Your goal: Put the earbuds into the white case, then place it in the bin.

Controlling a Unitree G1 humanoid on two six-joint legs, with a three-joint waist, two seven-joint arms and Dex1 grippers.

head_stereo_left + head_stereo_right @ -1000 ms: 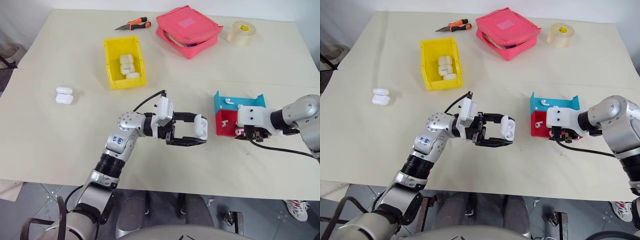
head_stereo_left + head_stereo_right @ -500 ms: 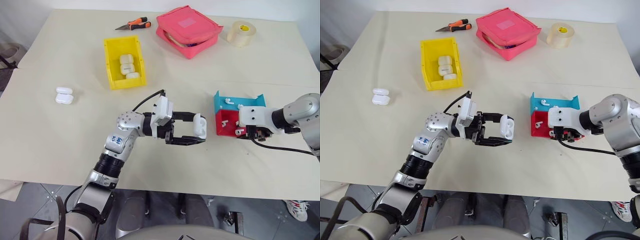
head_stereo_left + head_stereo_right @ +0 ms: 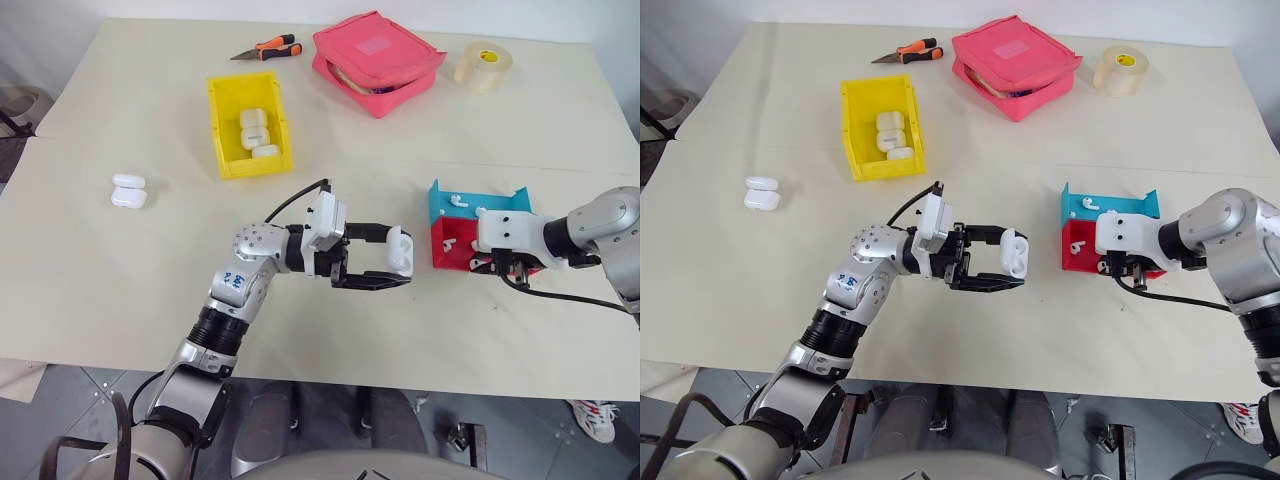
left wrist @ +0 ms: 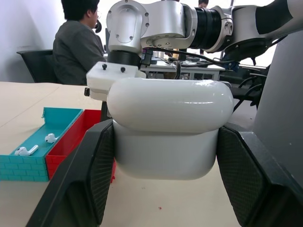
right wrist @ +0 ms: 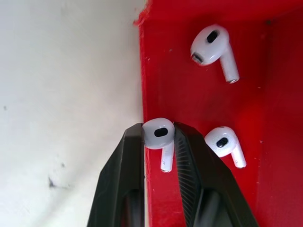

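Six white cases show on the table: one white case (image 3: 401, 252) near the middle of the frame is pinched tight between the fingers of the left gripper (image 3: 388, 258), three white cases (image 3: 255, 132) lie in the yellow bin (image 3: 222, 128) at the upper left, and two more white cases (image 3: 128, 190) lie touching at the far left. At the right sits a small tray (image 3: 478, 238) with a blue half and a red half. Two earbuds (image 4: 34, 145) lie in the blue half. In the red half, the right gripper (image 5: 158, 142) has its fingers squeezed on one earbud (image 5: 159, 135), and two other earbuds (image 5: 215, 51) lie loose near it. Along the top of the frame are one orange-handled tool (image 3: 268, 48), one pink pouch (image 3: 376, 59) and one tape roll (image 3: 484, 65). No writing can be read on any of them
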